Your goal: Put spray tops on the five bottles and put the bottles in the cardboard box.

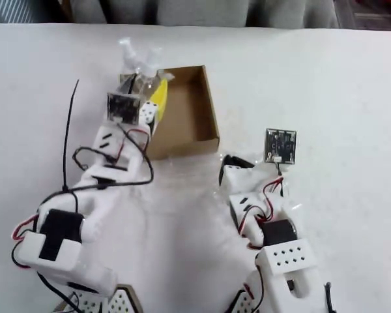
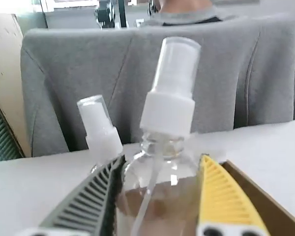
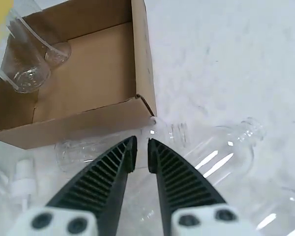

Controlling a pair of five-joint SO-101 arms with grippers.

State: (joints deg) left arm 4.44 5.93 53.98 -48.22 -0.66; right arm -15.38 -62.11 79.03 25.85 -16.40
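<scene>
**Tabletop (image 1: 326,78): one gripper laden, one bare**

An open cardboard box (image 1: 189,117) is set on the tabletop. At its far corner a spray-topped bottle (image 2: 157,196) is clamped by the left gripper (image 2: 161,162), just beside a second spray-topped bottle (image 2: 98,132). The right gripper (image 3: 141,145), nearly closed on nothing, is held above uncapped bottles (image 3: 226,152) lying before the box.
</scene>
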